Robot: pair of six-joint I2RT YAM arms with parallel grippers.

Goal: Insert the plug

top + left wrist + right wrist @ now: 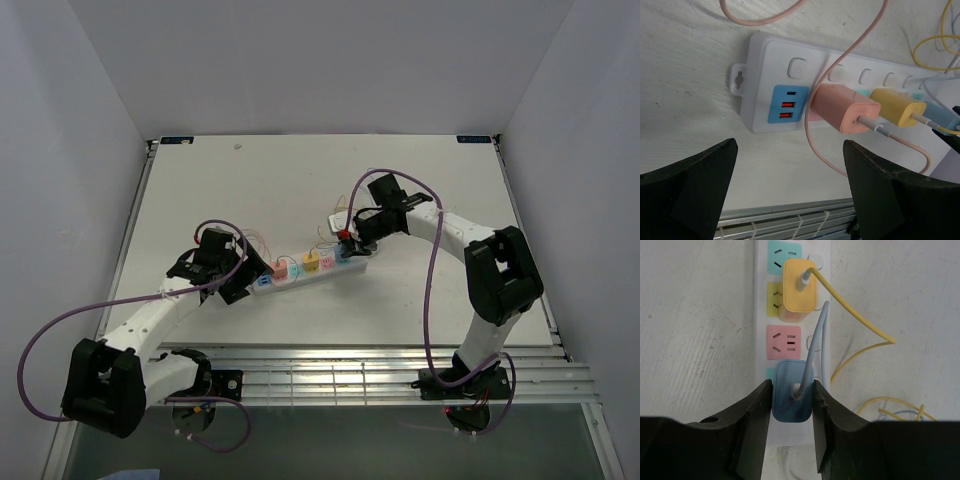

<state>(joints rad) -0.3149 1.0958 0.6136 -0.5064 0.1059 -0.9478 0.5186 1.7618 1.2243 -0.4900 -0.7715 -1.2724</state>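
A white power strip (pixel 300 276) lies across the middle of the table. My right gripper (pixel 792 385) is shut on a blue plug (pixel 792 395), one finger on each side. The plug stands over a teal socket just below an empty pink socket (pixel 783 342); how deep it sits cannot be told. A yellow plug (pixel 799 290) sits further along the strip. My left gripper (pixel 790 145) hangs open over bare table beside the strip's USB end (pixel 787 103), holding nothing. A pink plug (pixel 847 110) and the yellow plug (pixel 895 105) sit in the strip there.
Thin pink, yellow and pale blue cables (pixel 860 352) loop over the table behind the strip. A slatted metal rail (pixel 380 365) runs along the table's near edge.
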